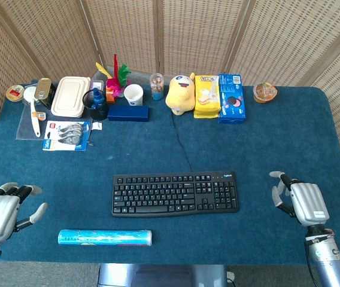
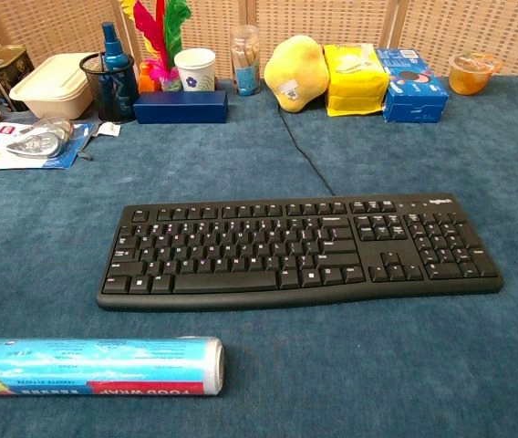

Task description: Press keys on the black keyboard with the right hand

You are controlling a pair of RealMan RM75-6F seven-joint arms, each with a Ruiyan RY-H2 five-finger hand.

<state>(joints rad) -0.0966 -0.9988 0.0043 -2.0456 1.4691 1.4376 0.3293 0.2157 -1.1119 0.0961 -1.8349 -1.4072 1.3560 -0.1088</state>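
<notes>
The black keyboard (image 1: 175, 192) (image 2: 297, 249) lies flat in the middle of the blue table, its cable running back toward the far objects. My right hand (image 1: 297, 200) hovers near the table's right front, a short way right of the keyboard's number pad, fingers loosely curled and touching nothing. Over the front left corner my left hand (image 1: 5, 210) stays open with fingers apart, well left of the keyboard. Neither hand appears in the chest view.
A roll of food wrap (image 1: 105, 237) (image 2: 90, 366) lies in front of the keyboard. Along the back stand a yellow plush (image 1: 181, 93), snack boxes (image 1: 230, 97), a paper cup (image 1: 133, 94), a blue box (image 1: 128, 112), a pen holder (image 1: 94, 101) and a lunch box (image 1: 70, 95).
</notes>
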